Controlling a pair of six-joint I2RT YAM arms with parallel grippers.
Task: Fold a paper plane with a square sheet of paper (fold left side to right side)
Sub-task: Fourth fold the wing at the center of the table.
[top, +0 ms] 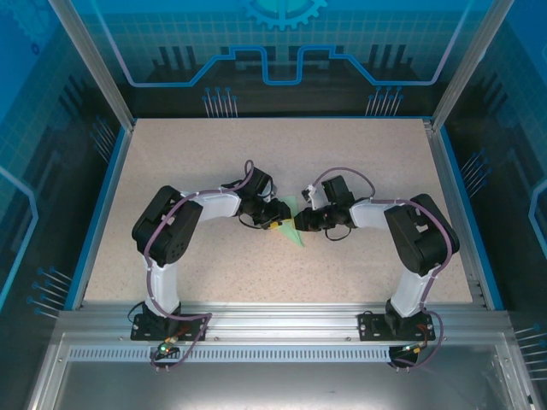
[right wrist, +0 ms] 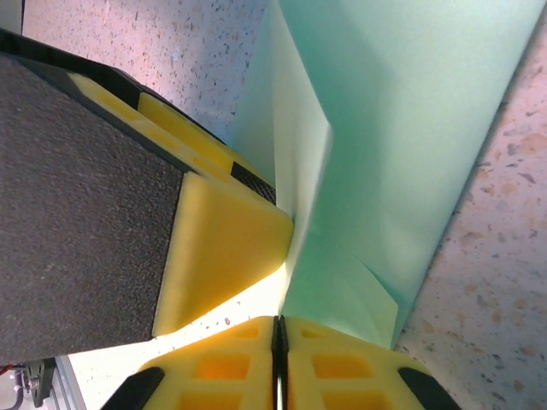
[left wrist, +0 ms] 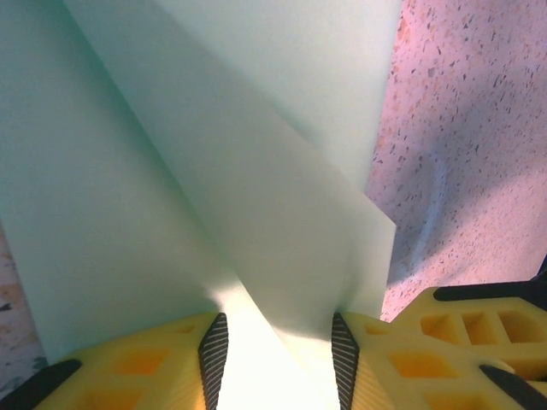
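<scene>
The pale mint-green sheet of paper (top: pixel 293 231) lies folded into a narrow pointed shape at the table's middle, between both grippers. My left gripper (top: pixel 277 224) comes at it from the left. In the left wrist view a curved fold of the paper (left wrist: pixel 256 171) lies at and beyond the tips of the ribbed pads (left wrist: pixel 214 359) of the left gripper (left wrist: pixel 278 333), which stand apart. My right gripper (right wrist: pixel 278 329) has its pads pressed together on the paper's (right wrist: pixel 402 128) near edge. The left gripper's yellow finger (right wrist: pixel 222 248) presses the paper from the side.
The speckled table (top: pixel 359 162) is ringed by a blue rim and transparent walls. Both arm bases stand at the near metal rail (top: pixel 273 320). The two wrists nearly touch over the paper.
</scene>
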